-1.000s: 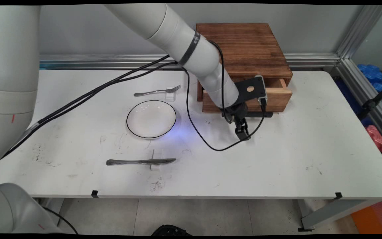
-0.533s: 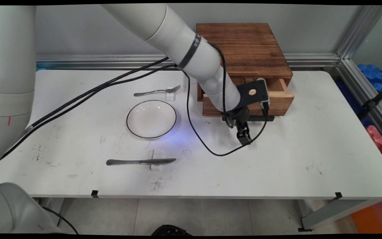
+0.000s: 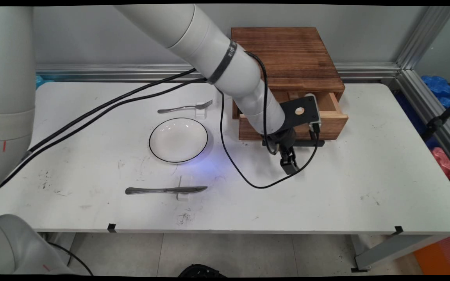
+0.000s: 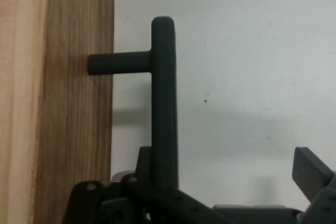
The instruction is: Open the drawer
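One wooden box (image 3: 287, 54) is standing at the upper centre of the main view, on the far part of the white table (image 3: 365, 175). Its single drawer (image 3: 328, 117) is sitting partly pulled out towards the near side, carrying one black bar handle (image 3: 303, 143) along its front.

Left of the box, at the middle of the frame, one white plate (image 3: 178, 139) with a dark rim is lying flat. One fork (image 3: 184, 107) is resting above the plate and one knife (image 3: 166, 190) below it, each propped on its own small white block, so two blocks in all. One black cable (image 3: 248, 175) is looping across the table under the arm.

The gripper (image 3: 289, 164) is hanging just below the drawer front, right at the handle and pointing down at the table.

In the hand view the handle (image 4: 163, 103) is running up from the bottom edge, with the gripper (image 4: 226, 174) straddling it. The fingers are standing apart. The right-hand finger (image 4: 312, 174) is staying well clear of the bar, while the bar is lying close against the linkage on the left side. Whether it is actually touching there cannot be told.
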Controlling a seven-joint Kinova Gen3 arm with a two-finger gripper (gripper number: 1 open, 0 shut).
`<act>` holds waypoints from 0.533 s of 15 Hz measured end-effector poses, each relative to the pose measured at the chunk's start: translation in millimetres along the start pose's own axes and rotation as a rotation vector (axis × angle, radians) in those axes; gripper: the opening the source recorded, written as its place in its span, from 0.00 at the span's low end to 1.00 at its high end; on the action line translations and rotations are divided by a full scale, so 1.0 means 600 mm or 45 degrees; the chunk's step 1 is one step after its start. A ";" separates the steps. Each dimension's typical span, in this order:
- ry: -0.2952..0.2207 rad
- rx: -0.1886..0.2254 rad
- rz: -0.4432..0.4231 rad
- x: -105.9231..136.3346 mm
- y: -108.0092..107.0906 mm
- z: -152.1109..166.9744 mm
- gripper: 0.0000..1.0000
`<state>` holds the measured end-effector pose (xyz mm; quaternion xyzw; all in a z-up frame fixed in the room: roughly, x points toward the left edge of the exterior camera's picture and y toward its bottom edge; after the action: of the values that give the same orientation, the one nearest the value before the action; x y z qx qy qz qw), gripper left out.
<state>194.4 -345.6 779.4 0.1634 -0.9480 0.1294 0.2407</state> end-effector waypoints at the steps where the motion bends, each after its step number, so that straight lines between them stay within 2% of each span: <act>1: 0.001 0.000 0.001 0.001 0.002 -0.001 1.00; 8: 0.003 -0.011 -0.007 0.005 0.023 -0.011 1.00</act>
<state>189.3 -332.0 784.2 0.1649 -0.9478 0.1246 0.2429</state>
